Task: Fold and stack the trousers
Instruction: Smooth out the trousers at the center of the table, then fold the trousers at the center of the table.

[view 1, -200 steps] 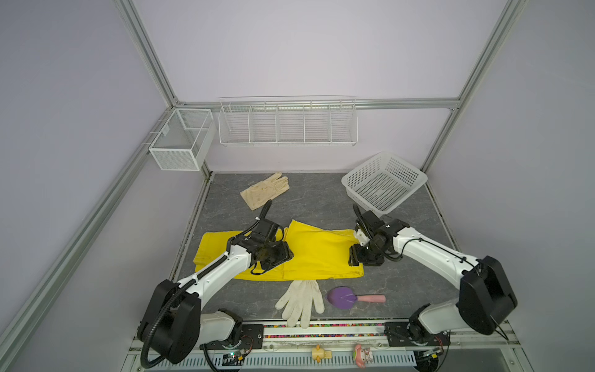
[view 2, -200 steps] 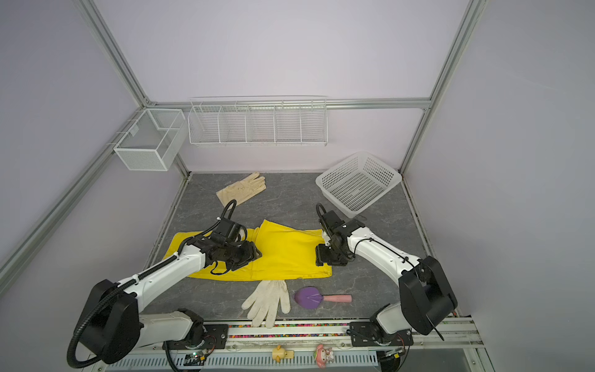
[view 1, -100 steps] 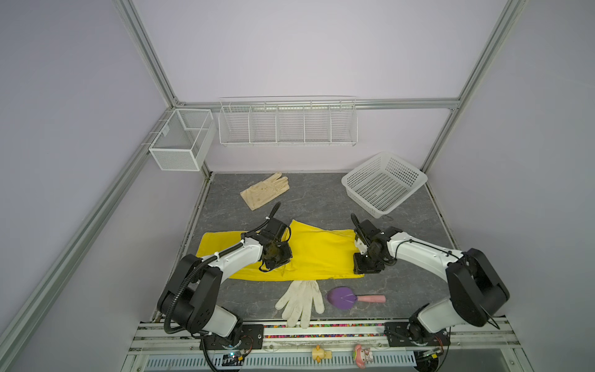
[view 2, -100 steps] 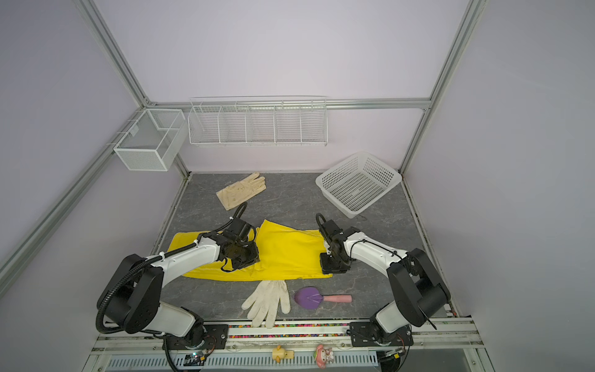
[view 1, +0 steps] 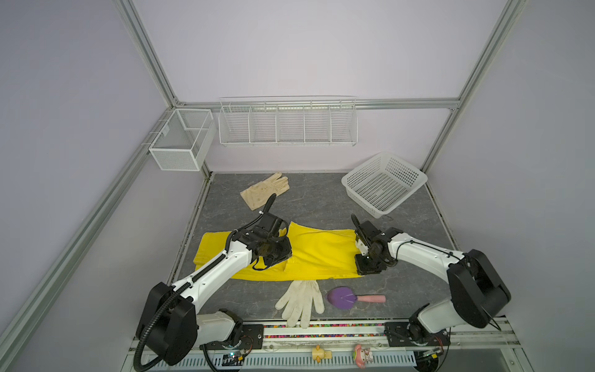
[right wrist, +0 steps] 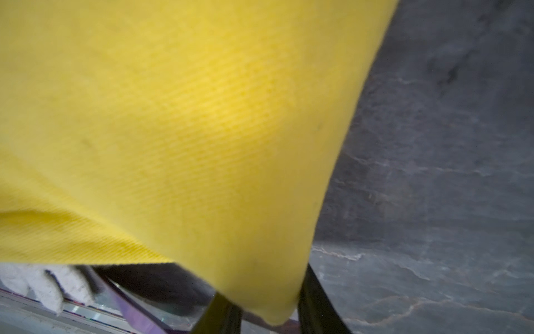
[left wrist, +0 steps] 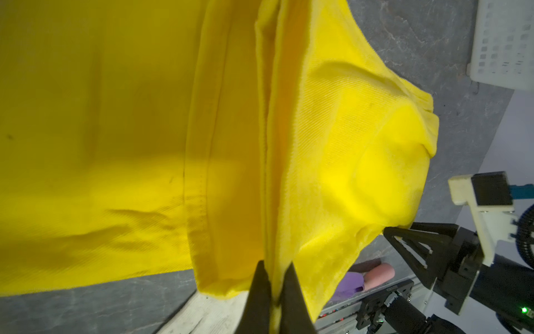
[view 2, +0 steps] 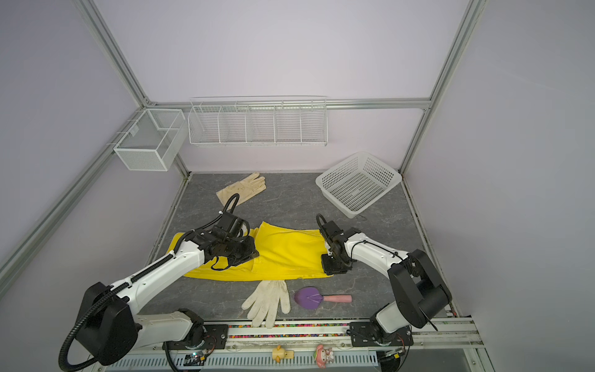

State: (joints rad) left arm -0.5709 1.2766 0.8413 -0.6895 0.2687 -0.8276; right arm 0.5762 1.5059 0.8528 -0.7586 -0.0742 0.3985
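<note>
The left jaws are seen pressed together on a raised fold of the trousers, near the middle of the cloth. A corner at the right end of the trousers is seen between the right jaws, which show a gap; whether the cloth is clamped there cannot be told. Nearest the front edge of the table, a white glove is laid flat with its fingers towards the front rail. Just beside it, to the right, a purple scoop with a pink handle is placed. Just behind these, the yellow trousers are spread lengthwise across the table from left to right, between the two arms. Farther back, a cream glove is laid towards the left side. A white perforated basket is set in the far right corner. On the back wall a white wire rack is hung, and a white mesh box is fixed to the left frame
</note>
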